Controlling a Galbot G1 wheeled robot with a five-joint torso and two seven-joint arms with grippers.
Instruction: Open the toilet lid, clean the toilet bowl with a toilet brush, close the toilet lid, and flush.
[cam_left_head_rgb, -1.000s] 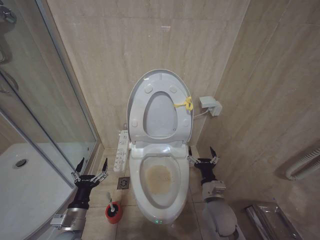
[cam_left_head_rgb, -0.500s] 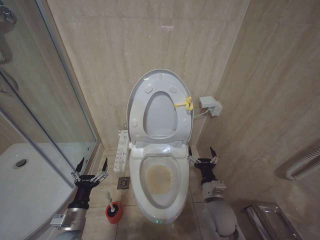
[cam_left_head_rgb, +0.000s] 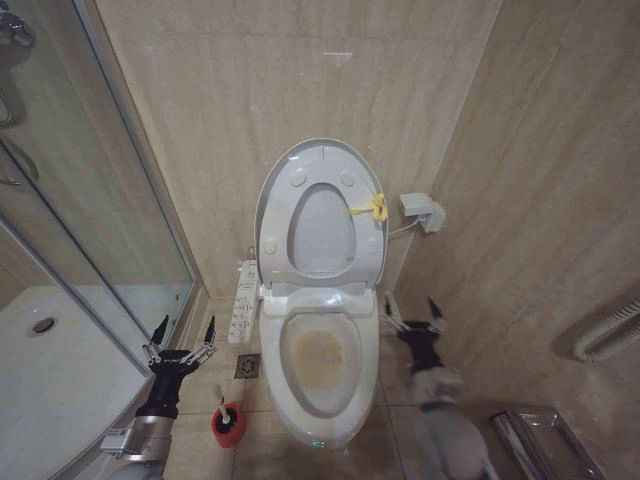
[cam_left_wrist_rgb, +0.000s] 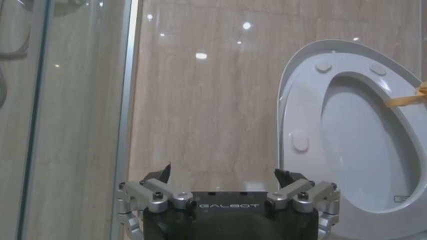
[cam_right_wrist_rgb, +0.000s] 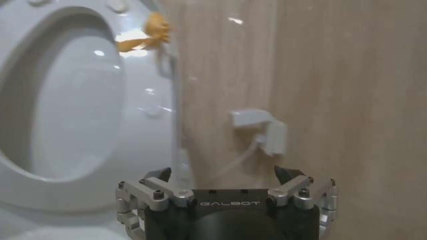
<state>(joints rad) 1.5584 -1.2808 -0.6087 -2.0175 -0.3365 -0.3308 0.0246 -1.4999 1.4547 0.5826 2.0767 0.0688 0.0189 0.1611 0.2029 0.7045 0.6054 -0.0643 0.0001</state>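
Toilet lid (cam_left_head_rgb: 322, 160) and seat (cam_left_head_rgb: 371, 262) stand upright against the back wall, leaving the stained toilet bowl (cam_left_head_rgb: 320, 360) exposed. Left gripper (cam_left_head_rgb: 181, 339) hovers with fingers spread in the gap between shower glass (cam_left_head_rgb: 90, 200) and bowl rim, toilet brush (cam_left_head_rgb: 226, 417) in its red holder just beside it. Right gripper (cam_left_head_rgb: 412, 314), also spread and empty, sits in the tight gap between bowl and right wall (cam_left_head_rgb: 540, 200).

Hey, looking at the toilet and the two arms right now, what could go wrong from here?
1. The toilet brush stands in its holder in a narrow gap between the toilet bowl and the open left gripper; a careless reach might tip it.
2. The right gripper, open, is squeezed between bowl and wall, near the wall box and its cable; a swing might snag it.
3. The toilet lid stands upright and could drop if bumped.
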